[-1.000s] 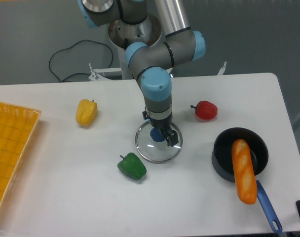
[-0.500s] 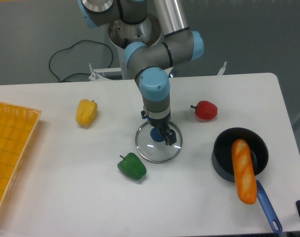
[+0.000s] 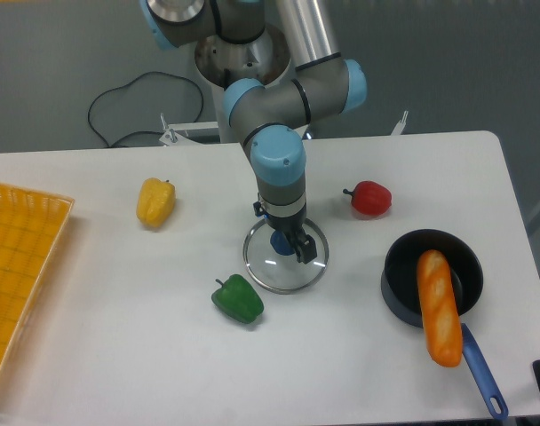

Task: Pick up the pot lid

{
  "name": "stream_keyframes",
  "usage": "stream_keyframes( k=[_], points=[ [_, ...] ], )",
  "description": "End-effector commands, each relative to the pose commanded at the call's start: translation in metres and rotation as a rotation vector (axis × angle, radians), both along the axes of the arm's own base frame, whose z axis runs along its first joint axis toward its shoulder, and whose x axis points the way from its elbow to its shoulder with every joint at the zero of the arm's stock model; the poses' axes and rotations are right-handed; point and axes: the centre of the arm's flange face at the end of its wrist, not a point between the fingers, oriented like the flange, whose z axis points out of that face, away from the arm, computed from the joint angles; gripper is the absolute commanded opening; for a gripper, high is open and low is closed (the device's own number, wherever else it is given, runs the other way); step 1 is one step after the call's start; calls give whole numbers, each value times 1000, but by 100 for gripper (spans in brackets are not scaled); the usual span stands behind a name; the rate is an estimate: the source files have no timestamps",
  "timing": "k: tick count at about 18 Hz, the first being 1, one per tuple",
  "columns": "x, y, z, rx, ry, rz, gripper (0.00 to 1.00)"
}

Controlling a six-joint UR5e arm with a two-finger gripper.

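My gripper (image 3: 283, 229) points down over the pot lid, its two fingers spread apart, one toward the back left and the other toward the front right. The clear round pot lid (image 3: 274, 277) with a metal rim lies on the table. Its blue knob (image 3: 281, 243) shows between the fingers, partly covered by the gripper. Whether the fingertips touch the lid cannot be told.
A green pepper (image 3: 238, 300) lies just front-left of the lid, and a red one (image 3: 370, 199) behind right. A yellow pepper (image 3: 155, 202) is left, near an orange crate (image 3: 17, 266). At right, a blue-handled black pan (image 3: 399, 282) holds an orange baguette-shaped item (image 3: 439, 306).
The gripper has stayed almost in place over the lid. The lid and the other objects have stayed in place.
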Motion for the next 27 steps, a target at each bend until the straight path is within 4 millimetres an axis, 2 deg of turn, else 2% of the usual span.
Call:
stream_keyframes(
  k=[9, 11, 12, 14, 15, 21, 27],
  points=[
    [0, 2, -1, -1, -1, -2, 100],
    [0, 4, 1, 0, 0, -5, 88],
    [-1, 4, 1, 0, 0, -3, 78],
    [-1, 5, -1, -4, -2, -2, 50],
    [-1, 6, 0, -5, -1, -1, 44],
    [-2, 6, 0, -5, -1, -3, 44],
    [-7, 11, 4, 0, 7, -3, 40]
  ],
)
